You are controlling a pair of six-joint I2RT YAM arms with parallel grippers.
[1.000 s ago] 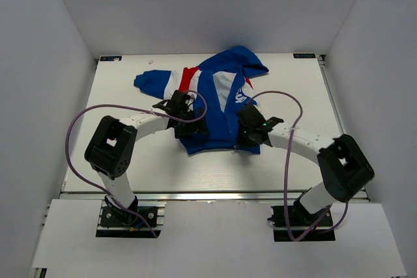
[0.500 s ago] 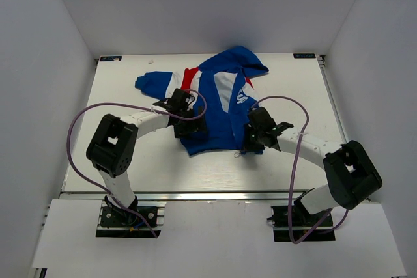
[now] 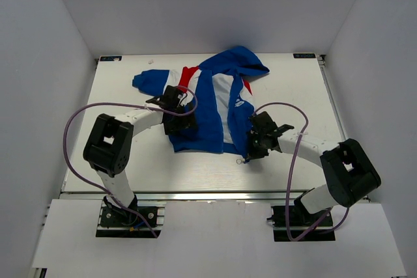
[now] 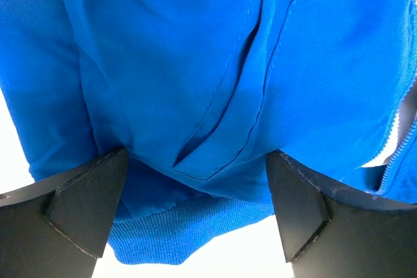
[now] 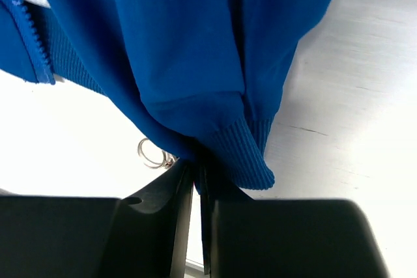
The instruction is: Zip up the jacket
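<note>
jacket (image 3: 218, 109) hem dragged left; left gripper (image 3: 178, 127) jaws apart; right gripper (image 3: 251, 150) pinching hem

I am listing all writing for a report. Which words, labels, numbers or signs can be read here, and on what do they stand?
White lettering on the chest of the royal-blue hooded fabric jacket: too small and folded to read.
Two small dark tags at the far edge of the white table: too small to read.
No other text shows in either wrist view.
</note>
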